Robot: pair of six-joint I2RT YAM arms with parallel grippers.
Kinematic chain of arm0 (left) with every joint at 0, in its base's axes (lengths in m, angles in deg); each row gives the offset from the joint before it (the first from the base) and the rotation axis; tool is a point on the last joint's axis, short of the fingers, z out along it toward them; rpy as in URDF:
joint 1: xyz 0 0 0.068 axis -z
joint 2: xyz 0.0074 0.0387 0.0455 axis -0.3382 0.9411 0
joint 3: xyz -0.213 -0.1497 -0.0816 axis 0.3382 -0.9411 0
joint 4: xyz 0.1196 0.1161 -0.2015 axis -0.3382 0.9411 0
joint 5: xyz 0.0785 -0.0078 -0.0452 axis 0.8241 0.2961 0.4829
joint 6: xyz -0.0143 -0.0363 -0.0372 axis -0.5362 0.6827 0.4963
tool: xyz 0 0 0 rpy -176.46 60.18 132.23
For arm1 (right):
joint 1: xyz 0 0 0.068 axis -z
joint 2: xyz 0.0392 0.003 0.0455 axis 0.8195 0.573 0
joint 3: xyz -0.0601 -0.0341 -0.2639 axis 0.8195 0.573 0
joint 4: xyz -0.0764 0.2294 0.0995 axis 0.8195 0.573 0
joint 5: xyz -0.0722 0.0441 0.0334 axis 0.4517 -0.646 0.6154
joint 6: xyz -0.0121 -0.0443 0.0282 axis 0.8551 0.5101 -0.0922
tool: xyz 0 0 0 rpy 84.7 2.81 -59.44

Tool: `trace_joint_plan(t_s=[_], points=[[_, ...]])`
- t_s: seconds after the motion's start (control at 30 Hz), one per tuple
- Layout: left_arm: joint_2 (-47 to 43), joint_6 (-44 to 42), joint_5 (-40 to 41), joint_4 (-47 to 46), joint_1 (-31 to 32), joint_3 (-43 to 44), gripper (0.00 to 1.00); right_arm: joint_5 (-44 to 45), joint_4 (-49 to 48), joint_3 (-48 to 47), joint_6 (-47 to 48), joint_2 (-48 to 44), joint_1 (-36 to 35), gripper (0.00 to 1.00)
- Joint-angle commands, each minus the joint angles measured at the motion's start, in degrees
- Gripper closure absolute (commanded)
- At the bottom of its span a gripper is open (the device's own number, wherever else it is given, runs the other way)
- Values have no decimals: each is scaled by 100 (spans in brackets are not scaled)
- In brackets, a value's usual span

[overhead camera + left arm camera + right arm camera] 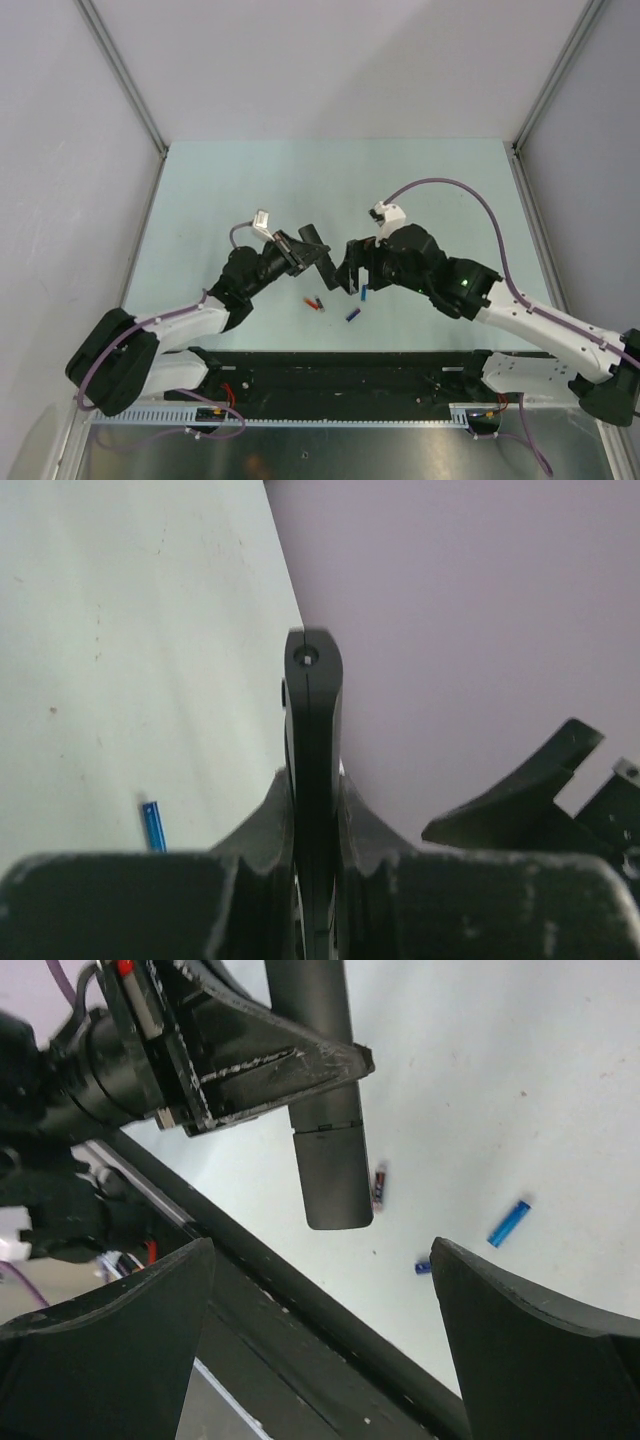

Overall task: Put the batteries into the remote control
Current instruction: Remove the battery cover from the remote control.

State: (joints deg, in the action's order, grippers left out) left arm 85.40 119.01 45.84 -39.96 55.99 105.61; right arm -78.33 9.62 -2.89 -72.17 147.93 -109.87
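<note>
The top camera sits high above and behind the arm bases (pixel 110 365), looking down over the whole table (pixel 300 180). The left wrist camera sits close behind the left gripper (pixel 315 815), facing along the remote (pixel 313 720) toward the table and wall (pixel 480 630). The right wrist camera looks close-up past the right gripper (pixel 320 1250) down at the table. All three views share the remote.

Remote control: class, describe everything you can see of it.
The remote is a slim black bar, matte plastic by its look, with a rounded free end and a seam across it near that end. The left gripper is shut on it, holding it above the table; nothing else touches it. Its battery bay cannot be seen.
</note>
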Motion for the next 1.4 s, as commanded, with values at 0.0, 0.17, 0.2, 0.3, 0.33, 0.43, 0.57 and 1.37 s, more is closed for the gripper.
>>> trace_joint_plan(t_s=[0.0, 0.17, 0.2, 0.3, 0.33, 0.43, 0.57, 1.37], points=[[230, 407, -962, -168, -63, 394, 100, 577, 805, -429, 420, 340, -282, 6], [432, 407, -1331, -265, -63, 570, 100, 498, 647, -473, 367, 551, -458, 7], [467, 407, -1366, -282, -63, 579, 100, 507, 630, -490, 358, 638, -493, 7], [485, 442, -1384, -335, -63, 579, 100, 586, 630, -570, 305, 805, -555, 10], [494, 442, -1384, -335, -55, 579, 100, 621, 621, -587, 262, 832, -573, 14], [511, 468, -1358, -353, -63, 562, 100, 744, 524, -614, 244, 885, -713, 17], [547, 521, -1340, -370, -63, 553, 100, 884, 506, -693, 218, 1069, -819, 18], [432, 486, -1252, -379, -63, 482, 100, 1219, 796, -877, 68, 1421, -916, 46]])
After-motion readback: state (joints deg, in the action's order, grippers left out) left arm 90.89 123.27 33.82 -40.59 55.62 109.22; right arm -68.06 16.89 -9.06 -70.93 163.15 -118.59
